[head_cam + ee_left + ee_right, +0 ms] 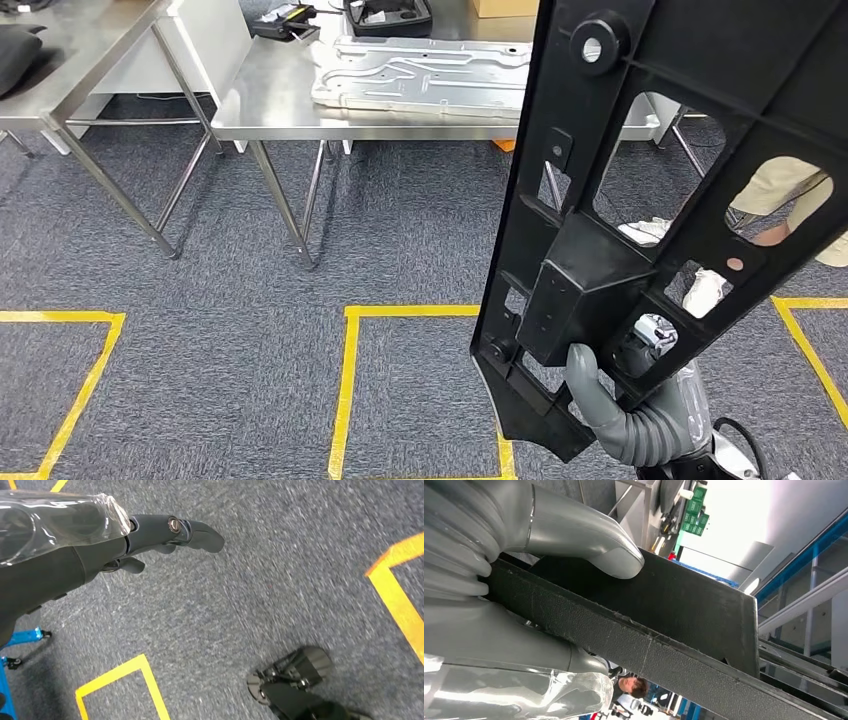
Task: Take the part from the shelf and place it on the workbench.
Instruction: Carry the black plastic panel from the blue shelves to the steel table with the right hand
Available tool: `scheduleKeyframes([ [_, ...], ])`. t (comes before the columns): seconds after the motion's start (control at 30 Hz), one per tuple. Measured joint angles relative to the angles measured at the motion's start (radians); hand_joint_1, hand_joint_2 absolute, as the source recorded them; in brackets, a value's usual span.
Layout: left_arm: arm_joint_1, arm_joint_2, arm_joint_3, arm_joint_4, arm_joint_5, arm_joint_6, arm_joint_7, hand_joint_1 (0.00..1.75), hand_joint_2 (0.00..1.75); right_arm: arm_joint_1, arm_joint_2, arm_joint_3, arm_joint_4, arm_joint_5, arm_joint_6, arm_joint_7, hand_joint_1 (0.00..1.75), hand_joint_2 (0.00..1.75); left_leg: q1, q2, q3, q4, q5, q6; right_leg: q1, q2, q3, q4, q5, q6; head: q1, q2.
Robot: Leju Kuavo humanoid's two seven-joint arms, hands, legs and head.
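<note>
Because the long black plastic frame part with cut-out openings [640, 200] was tall and awkward, the right hand [610, 395] gripped it low down, at a boxy section near its bottom end, so that the rest rose well above the hand and leaned outward. Beyond the hand, across grey carpet [250, 300] marked with yellow tape squares [350, 390], stood the stainless steel bench [270, 100], carrying a pressed silver sheet-metal panel [420, 75]; the part was well apart from the bench, so by my judgement the carry was unfinished. Seen through the part's openings, a person's legs and shoes [700, 285] stood beyond the hand.

In the left wrist view, the left hand [165, 537] hung over the carpet with its dark fingers [200, 532] stretched out and holding nothing, presumably kept out of the way.

In the right wrist view, the grey thumb [589, 542] pressed on one face of the part's textured black edge [649, 630] while the rest of the hand clamped the other, a firm pinch suited to a flat piece. Past the hand lay blue shelving uprights [804, 555] and bright light.
</note>
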Motion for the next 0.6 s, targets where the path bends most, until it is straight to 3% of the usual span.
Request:
scheduleKeyframes([
  [0.07,0.000,-0.001,0.000,0.000,0.000,0.000,0.000,0.00,1.75,-0.001,0.000,0.000,0.000,0.003,0.000,0.001,1.75,1.75,0.004,-0.009,-0.038,0.083,-0.047,-0.011,-0.002,0.001,0.000,-0.002,0.003,-0.012,-0.001,0.000],
  [0.13,0.002,-0.002,0.000,0.000,0.000,0.001,-0.001,0.00,1.75,-0.001,-0.001,0.000,0.000,0.005,0.000,0.001,1.75,1.75,0.005,-0.016,-0.111,0.236,-0.112,-0.016,0.000,0.004,0.000,-0.002,0.002,-0.017,-0.001,0.000],
  [0.17,0.003,-0.002,0.000,0.000,0.000,0.001,0.000,0.00,1.75,-0.001,-0.001,0.000,0.000,0.005,0.000,0.001,1.75,1.75,0.005,-0.017,-0.142,0.296,-0.129,-0.017,0.001,0.006,0.000,-0.002,0.001,-0.018,-0.001,0.000],
  [0.2,0.004,-0.002,0.000,0.000,0.000,0.001,0.000,0.00,1.75,-0.001,-0.001,0.000,0.000,0.005,0.000,0.002,1.75,1.75,0.005,-0.018,-0.157,0.319,-0.127,-0.015,0.001,0.010,0.001,-0.002,0.000,-0.018,-0.001,0.000],
  [0.23,0.004,-0.002,0.001,0.000,0.000,0.001,0.000,0.00,1.75,-0.001,-0.001,0.000,0.000,0.005,0.000,0.002,1.75,1.75,0.004,-0.018,-0.151,0.297,-0.105,-0.012,0.002,0.013,0.003,-0.002,-0.001,-0.018,-0.001,0.000],
  [0.3,0.004,-0.001,0.001,0.000,0.000,0.001,0.000,0.00,1.75,-0.001,-0.001,0.000,0.000,0.005,0.000,0.002,1.75,1.75,0.002,-0.022,-0.086,0.151,-0.030,0.002,0.003,0.020,0.009,-0.002,-0.004,-0.016,-0.001,0.000],
  [0.37,0.002,-0.001,0.001,0.000,0.000,0.001,-0.001,0.00,1.75,-0.001,-0.001,0.000,0.000,0.006,0.000,0.002,1.75,1.75,-0.005,-0.027,-0.032,0.027,0.012,0.015,0.005,0.024,0.012,-0.002,-0.008,-0.008,-0.001,0.000],
  [0.5,0.002,-0.002,0.001,0.000,0.000,0.002,-0.001,0.00,1.75,-0.002,-0.004,0.000,0.000,0.006,0.000,0.003,1.75,1.75,-0.006,-0.028,-0.011,-0.013,0.015,0.035,0.005,0.022,0.012,0.013,-0.005,0.018,0.000,0.000],
  [0.57,0.001,-0.003,0.001,0.000,0.000,0.003,-0.001,0.00,1.75,-0.004,-0.005,0.000,-0.001,0.006,-0.001,0.003,1.75,1.75,-0.003,-0.028,0.001,-0.017,0.015,0.042,0.003,0.016,-0.014,0.075,-0.041,0.026,0.001,0.000],
  [0.6,0.001,-0.002,0.001,0.000,0.000,0.004,-0.002,0.00,1.75,-0.005,-0.005,0.000,-0.001,0.006,-0.001,0.003,1.75,1.75,-0.004,-0.028,0.004,-0.017,0.013,0.045,0.002,0.013,-0.044,0.135,-0.071,0.029,0.001,0.000],
])
